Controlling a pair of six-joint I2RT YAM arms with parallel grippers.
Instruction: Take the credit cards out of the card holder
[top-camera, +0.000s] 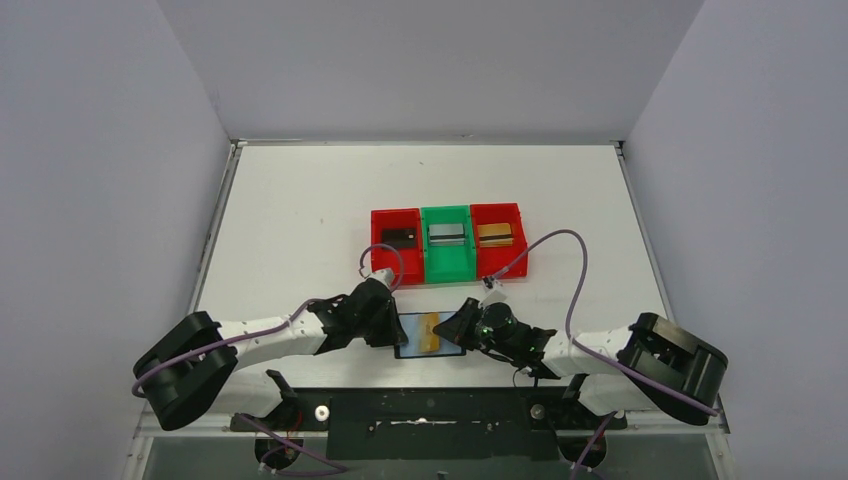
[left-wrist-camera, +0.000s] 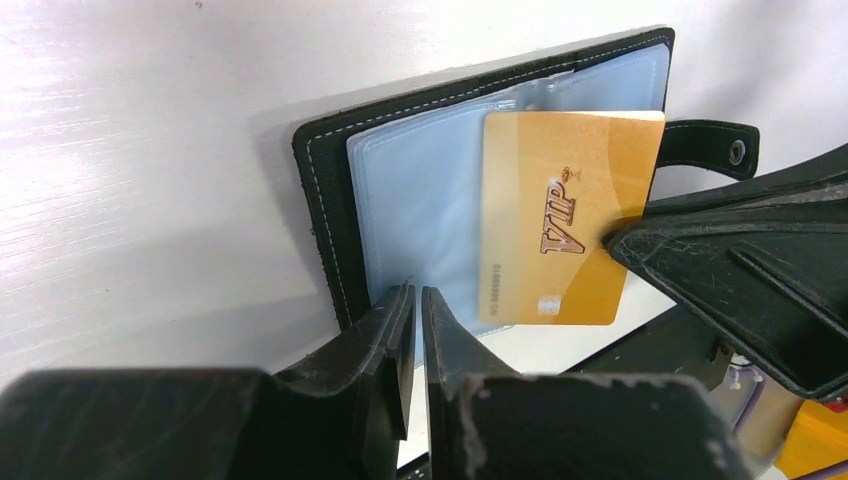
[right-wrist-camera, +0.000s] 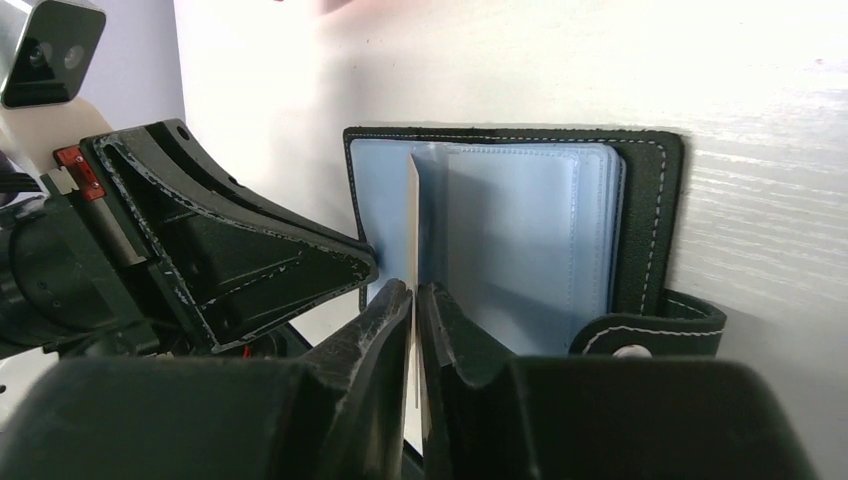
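Most of the job looks done. Three cards already lie in the row of bins on the far side of the surface: a black card in the left red bin, a silver card in the green bin, and a tan card in the right red bin.

The card holder lies open and flat near the arm bases, between the two arms, its bluish pockets facing up and its snap tab at the right.

One card is in hand: a gold VIP card. The right fingers are clamped on its right edge, and in the right wrist view it stands edge-on between them, tilted up over the pockets. Whether its far end is free of the sleeve I cannot tell.

The left fingers are together, their tips at the left edge of the holder where the blue sleeves begin. They seem to steady it, though whether they pinch a sleeve or only press on it is unclear.

What seems left is to draw this gold card clear and set it down. The other sleeves that show appear empty, though not every pocket can be seen.
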